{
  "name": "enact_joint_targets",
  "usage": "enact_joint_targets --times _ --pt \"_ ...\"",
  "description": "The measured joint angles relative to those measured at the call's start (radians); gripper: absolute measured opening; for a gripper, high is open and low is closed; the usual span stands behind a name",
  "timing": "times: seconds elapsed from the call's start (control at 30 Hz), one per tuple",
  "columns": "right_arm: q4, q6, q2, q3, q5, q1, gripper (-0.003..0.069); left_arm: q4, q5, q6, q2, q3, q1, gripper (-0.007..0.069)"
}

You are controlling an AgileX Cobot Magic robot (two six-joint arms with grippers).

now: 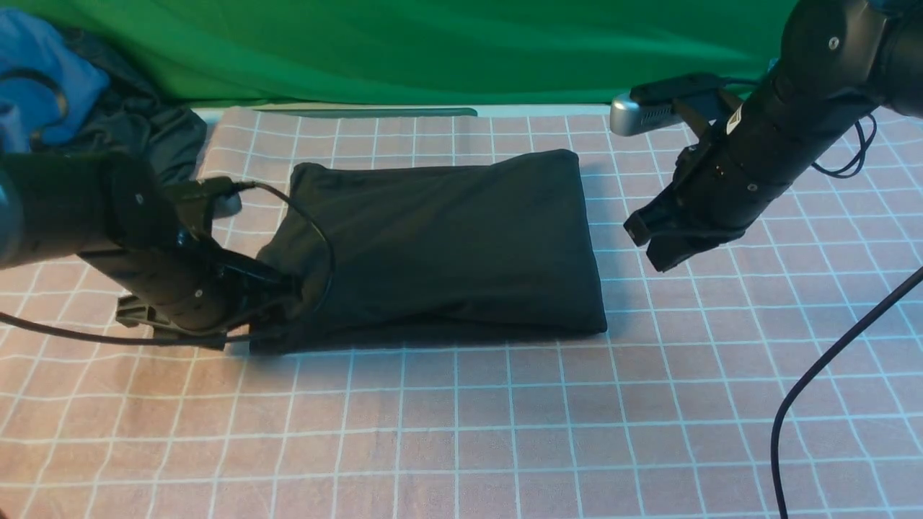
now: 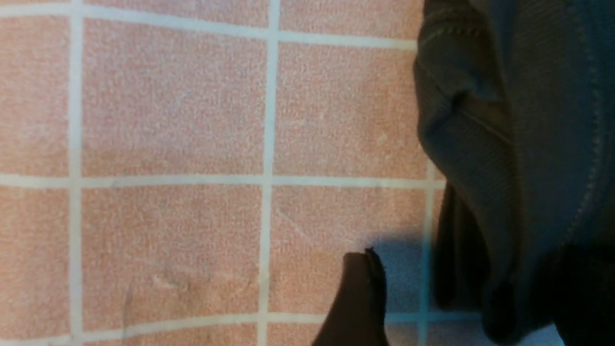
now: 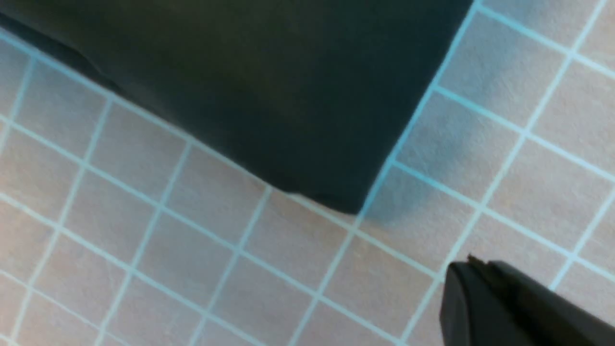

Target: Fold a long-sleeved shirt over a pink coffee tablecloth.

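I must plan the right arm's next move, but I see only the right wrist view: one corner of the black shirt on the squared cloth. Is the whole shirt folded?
Observer: Yes, the long-sleeved shirt lies as one folded packet on the pink coffee tablecloth.
Operator: Where is the left gripper?
Observer: The left gripper is low at the packet's near left corner, jaws open.
Operator: Is anything else nearby?
Observer: A blue garment lies heaped at the far left.
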Motion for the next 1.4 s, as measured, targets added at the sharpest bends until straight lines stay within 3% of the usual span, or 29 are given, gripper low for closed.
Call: enact_joint_targets --times 0.1,0.17,0.33,0.37,0.47,0.63,0.7,0.73,0.8,0.97,1.2,1.33,1.4 --pt "0.002 0.0 0.0 0.0 -0.005 0.0 0.007 -0.004 -0.012 0.024 0.012 -0.001 -0.005 0.0508" --pt "0.005 0.0 0.0 0.0 -0.01 0.001 0.007 -0.003 -0.022 0.033 0.014 -0.001 -0.016 0.0458" --pt "0.005 0.0 0.0 0.0 -0.02 0.001 0.0072 -0.004 -0.032 0.077 0.015 -0.002 -0.047 0.022" --pt "0.005 0.0 0.0 0.0 -0.02 0.001 0.0074 -0.004 -0.031 0.093 0.015 -0.006 -0.05 0.0138" --pt "0.006 -0.001 0.0 0.0 -0.019 0.001 0.0081 0.003 -0.006 0.096 0.017 -0.02 -0.051 0.0066" --pt "0.005 0.0 0.002 0.0 -0.002 0.001 0.0132 0.067 0.079 0.055 0.012 -0.061 -0.051 0.0064" --pt "0.005 -0.002 0.015 0.0 0.0 0.001 0.0231 0.106 0.107 0.036 -0.007 -0.08 -0.051 0.0064" --pt "0.005 -0.002 0.016 0.0 -0.001 0.001 0.0231 0.108 0.109 0.036 -0.007 -0.08 -0.051 0.0064" --pt "0.009 -0.002 0.053 0.0 -0.001 0.003 0.0349 0.123 0.113 0.026 -0.023 -0.086 -0.051 0.0064" --pt "0.083 -0.031 0.123 0.0 -0.009 0.027 0.046 0.123 0.114 0.024 -0.025 -0.086 -0.051 0.0064" --pt "0.112 -0.054 0.194 0.0 -0.082 0.064 0.0549 0.123 0.114 0.023 -0.025 -0.086 -0.051 0.0064" --pt "0.117 -0.057 0.217 0.0 -0.104 0.073 0.0552 0.123 0.114 0.022 -0.025 -0.086 -0.051 0.0064" --pt "0.127 -0.077 0.232 0.0 -0.11 0.08 0.0512 0.117 0.114 0.022 -0.025 -0.086 -0.051 0.0064"
